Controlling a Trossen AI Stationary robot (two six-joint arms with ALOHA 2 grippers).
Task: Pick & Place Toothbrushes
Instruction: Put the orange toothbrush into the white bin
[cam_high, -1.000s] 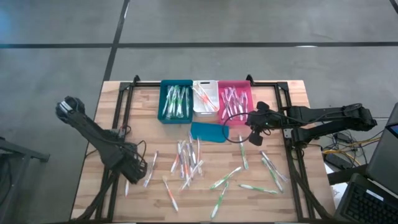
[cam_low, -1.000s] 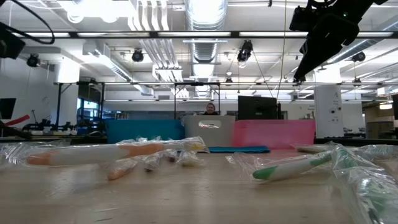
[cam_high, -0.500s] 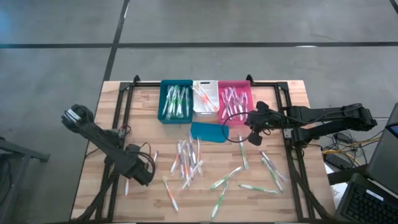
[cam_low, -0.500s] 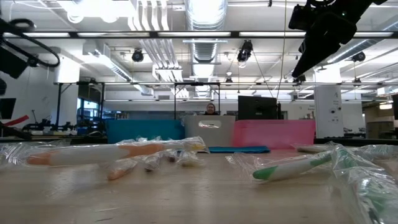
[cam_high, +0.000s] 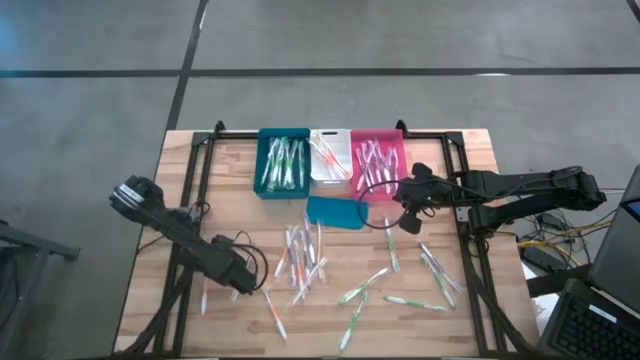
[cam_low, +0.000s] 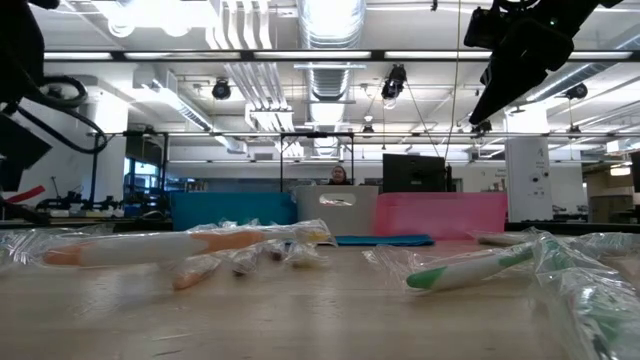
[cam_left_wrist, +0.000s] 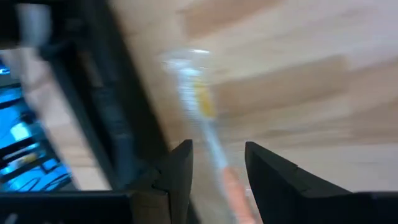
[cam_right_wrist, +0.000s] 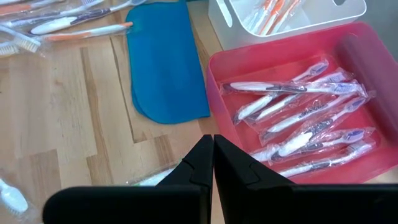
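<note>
Step now: Your left gripper (cam_high: 243, 277) is low over the table (cam_high: 470, 150), near the front left of the loose toothbrushes (cam_high: 302, 255). I think you are lining up to pick one.
Left gripper: The fingers are partly open. An orange toothbrush (cam_left_wrist: 208, 134) in a clear wrap lies just ahead, running into the gap between them. They are not holding it yet.
Right gripper (cam_high: 411, 218): It waits by the near edge of the pink bin (cam_high: 378, 165). Its fingers are pressed together and hold nothing.
Where the brushes are: Many lie loose in the middle of the table. Some are sorted in the teal bin (cam_high: 283, 162), the white bin (cam_high: 330, 158) and the pink bin.
Also there: A flat teal piece (cam_high: 335, 211) lies in front of the bins.
Next move: Go straight down over the orange brush, then close on its middle. It likely belongs in the white bin.
Watch out: The wrap looks slippery, so the brush may slide.
</note>
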